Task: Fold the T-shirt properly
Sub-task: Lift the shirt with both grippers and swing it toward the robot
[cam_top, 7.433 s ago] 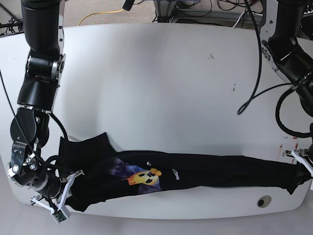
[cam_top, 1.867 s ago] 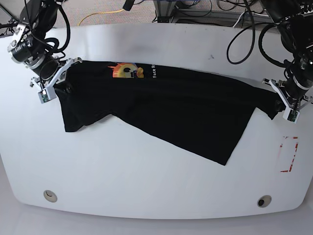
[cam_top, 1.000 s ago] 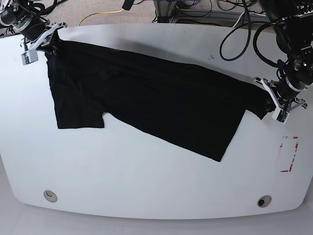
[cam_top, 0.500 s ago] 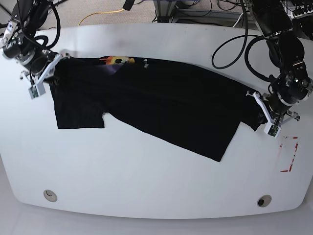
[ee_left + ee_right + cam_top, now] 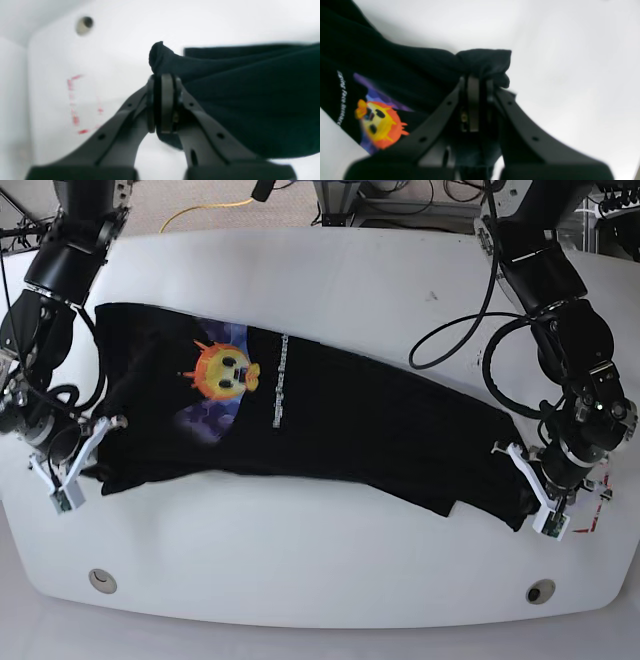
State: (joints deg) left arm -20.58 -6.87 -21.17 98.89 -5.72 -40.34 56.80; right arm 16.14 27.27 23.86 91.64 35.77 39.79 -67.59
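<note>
The T-shirt lies stretched in a long band across the white table, running from the upper left of the base view down to the lower right, its orange-and-purple print facing up near the left end. At the lower right the left gripper is clamped tight on a bunched corner of the cloth, and at the left edge the right gripper is likewise closed on a gathered fold, near the print in its wrist view
</note>
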